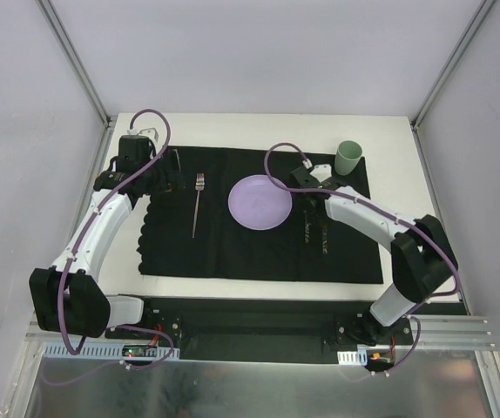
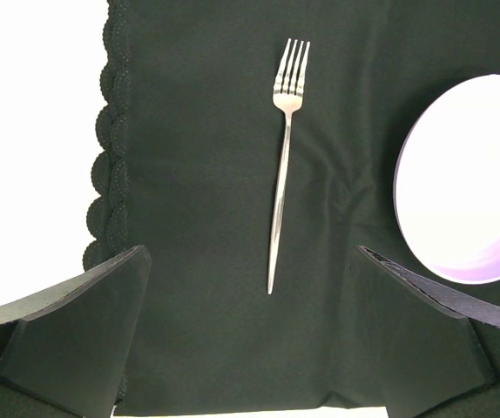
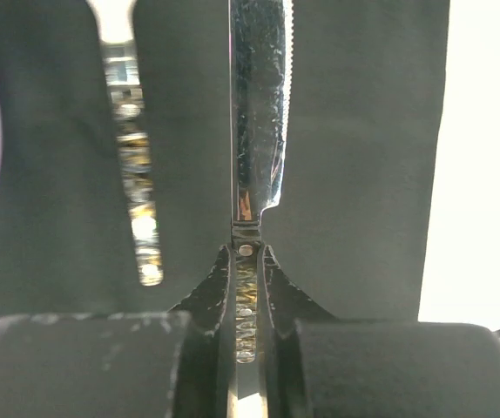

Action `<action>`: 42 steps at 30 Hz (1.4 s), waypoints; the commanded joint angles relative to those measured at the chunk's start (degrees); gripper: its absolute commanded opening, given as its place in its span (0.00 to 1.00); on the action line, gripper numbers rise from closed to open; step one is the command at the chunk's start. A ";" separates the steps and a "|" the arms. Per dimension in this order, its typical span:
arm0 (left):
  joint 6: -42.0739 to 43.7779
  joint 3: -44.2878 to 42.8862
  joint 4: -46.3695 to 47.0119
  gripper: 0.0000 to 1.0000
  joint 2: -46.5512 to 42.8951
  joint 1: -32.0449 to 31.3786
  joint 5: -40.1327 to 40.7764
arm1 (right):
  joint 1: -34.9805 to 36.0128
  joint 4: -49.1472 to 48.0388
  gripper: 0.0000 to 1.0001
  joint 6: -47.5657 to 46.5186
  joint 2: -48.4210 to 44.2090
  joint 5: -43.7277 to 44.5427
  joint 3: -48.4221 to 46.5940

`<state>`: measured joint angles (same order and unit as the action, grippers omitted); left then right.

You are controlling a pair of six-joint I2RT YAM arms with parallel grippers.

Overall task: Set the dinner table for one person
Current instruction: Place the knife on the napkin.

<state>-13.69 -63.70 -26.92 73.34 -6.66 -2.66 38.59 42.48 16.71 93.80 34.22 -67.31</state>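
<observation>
I am laying the knife (image 3: 254, 104) down, I think. My right claw (image 3: 246, 252) is pinched tight on its handle, and the blade points straight out ahead of the claw. My left claw (image 2: 252, 251) is wide open and holds nothing. It hangs to the left of the fork (image 2: 282, 165).

The white desk (image 1: 259, 129) fills the middle of the top view. A black mat (image 1: 233, 252) lies flat on it. The purple plate (image 1: 261, 202) sits in the middle of the mat, with the fork to its left. The green cup (image 1: 348, 158) stands at the far right corner of the mat.

In the right wrist view another shiny piece (image 3: 132, 174) lies between the knife and the plate. It may be a spoon, but I cannot tell for sure.

To do this step well, I would go slow. I cannot tell if the knife is touching the mat yet. So I would bring it down gently until it lies flat, and only then let go. I would keep it straight, side by side with the shiny piece, near it but not on top of it. It should end up all on the mat, not hanging over the edge. The saw teeth face away from the plate now, and facing the plate would look nicer. When I open the claw, I would lift straight up so I do not drag the knife. I would keep the left claw away from the fork so it does not get bumped.
</observation>
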 commanded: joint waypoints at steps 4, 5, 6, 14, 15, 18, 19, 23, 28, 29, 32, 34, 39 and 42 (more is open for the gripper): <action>-0.19 0.07 -0.24 0.99 -1.18 0.42 -0.95 | -5.10 -4.15 0.01 -1.59 -5.99 -3.18 3.06; -0.11 0.07 -0.15 0.99 -1.10 0.50 -0.95 | -5.54 -5.03 0.01 -1.85 -6.08 -3.80 3.15; -0.02 -0.02 -0.15 0.99 -1.01 0.50 -0.95 | -6.59 -5.56 0.01 -2.12 -6.08 -4.94 3.24; 0.07 -0.02 -0.15 0.99 -1.01 0.59 -1.12 | -10.81 -9.87 0.01 -5.02 -3.01 -9.08 2.36; 0.07 0.07 -0.15 0.99 -1.09 0.59 -1.12 | -11.34 -10.05 0.01 -5.54 -2.57 -9.52 2.01; 0.16 0.07 -0.15 0.99 -1.01 0.59 -1.04 | -11.87 -11.10 0.01 -6.33 -0.64 -10.48 0.86; 0.16 0.07 -0.24 1.00 -0.92 0.59 -1.04 | -11.96 -11.36 0.01 -6.77 0.32 -10.57 0.43; 0.07 0.07 -0.15 0.99 -1.01 0.68 -0.86 | -11.96 -11.89 0.01 -8.01 2.96 -11.37 -1.07; 0.42 0.25 -0.15 0.99 -1.18 1.03 -0.77 | -12.48 -12.77 0.01 -8.71 4.99 -12.07 -1.68; 0.42 0.25 -0.15 0.99 -1.10 1.12 -0.77 | -12.40 -12.86 0.01 -8.71 5.25 -12.16 -1.69; 0.51 0.16 -0.15 0.99 -1.09 1.21 -0.77 | -12.75 -12.86 0.01 -8.62 5.78 -12.24 -1.69; 0.51 0.07 -0.15 0.99 -1.01 1.29 -1.03 | -13.10 -12.86 0.01 -8.62 6.13 -12.24 -1.60; 0.42 -0.11 -0.15 0.99 -0.66 1.38 -1.21 | -13.45 -13.12 0.01 -8.62 6.66 -12.86 -1.16; 0.51 -0.02 -0.15 0.99 -0.74 1.47 -1.21 | -13.54 -13.21 0.01 -8.71 7.19 -13.30 -1.16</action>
<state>-13.65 -63.70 -26.92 73.34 -5.89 -2.85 25.36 30.20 8.45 100.16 21.52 -66.65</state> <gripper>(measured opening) 0.993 0.058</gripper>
